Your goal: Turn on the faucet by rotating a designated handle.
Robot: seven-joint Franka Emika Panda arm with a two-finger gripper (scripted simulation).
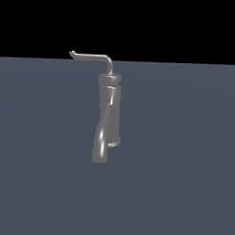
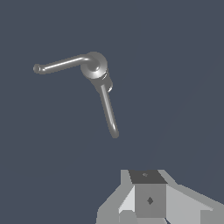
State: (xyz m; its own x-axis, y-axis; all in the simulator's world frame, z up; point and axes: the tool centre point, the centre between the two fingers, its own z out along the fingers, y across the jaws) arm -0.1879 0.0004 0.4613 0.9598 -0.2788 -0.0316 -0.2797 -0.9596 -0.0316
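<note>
The faucet (image 1: 108, 109) stands upright on the grey floor in the exterior view, its thick curved spout (image 1: 101, 143) bending down toward the viewer. From its top, the thin L-shaped handle (image 1: 92, 56) reaches toward the exterior view's left and ends in a small upturned tip. The wrist view looks down on the faucet cap (image 2: 94, 65), with the handle (image 2: 59, 65) and the spout (image 2: 108, 111) spreading out from it. Grey parts of my gripper (image 2: 146, 177) show at the picture's edge, well apart from the faucet. How its jaws stand is unclear. The exterior view shows no gripper.
A flat blue-grey floor (image 1: 185, 165) surrounds the faucet, with a black background above its far edge. No other objects show.
</note>
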